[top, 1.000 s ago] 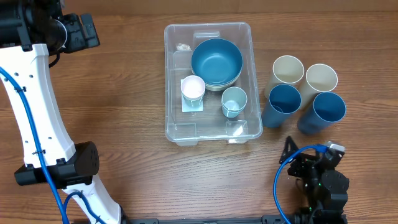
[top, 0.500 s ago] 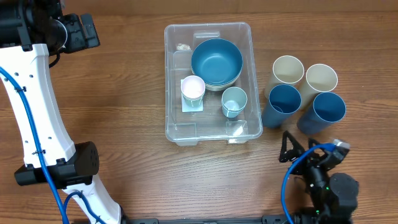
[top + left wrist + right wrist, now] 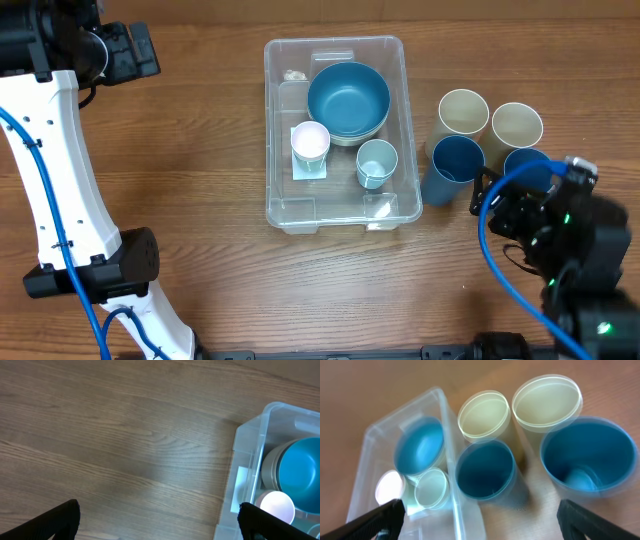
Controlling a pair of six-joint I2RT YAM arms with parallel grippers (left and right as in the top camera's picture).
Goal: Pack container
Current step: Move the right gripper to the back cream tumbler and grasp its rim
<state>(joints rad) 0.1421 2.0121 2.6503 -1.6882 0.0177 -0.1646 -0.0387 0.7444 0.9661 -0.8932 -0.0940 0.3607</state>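
The container (image 3: 335, 215) is a clear bin at the table's middle. It holds a blue bowl (image 3: 348, 98), a small white cup (image 3: 310, 142) and a small pale blue cup (image 3: 376, 160). Two cream cups (image 3: 463, 112) and two blue cups (image 3: 457, 160) stand to its right. My right gripper (image 3: 486, 200) is open and empty, hovering at the near blue cups; its wrist view (image 3: 482, 522) shows the cups (image 3: 485, 467) and the container (image 3: 450, 420). My left gripper (image 3: 135, 50) is open and empty at the far left, with the container's corner (image 3: 247, 430) in its wrist view (image 3: 160, 522).
The right arm's body and blue cable (image 3: 560, 270) fill the table's front right corner and cover part of the nearest blue cup (image 3: 527, 163). The left arm's white link (image 3: 60, 170) runs down the left side. Bare wood lies between it and the container.
My right gripper has risen from the table's front edge and moved back toward the cups, now partly covering the near right blue cup. The left arm and the container's contents have not moved.
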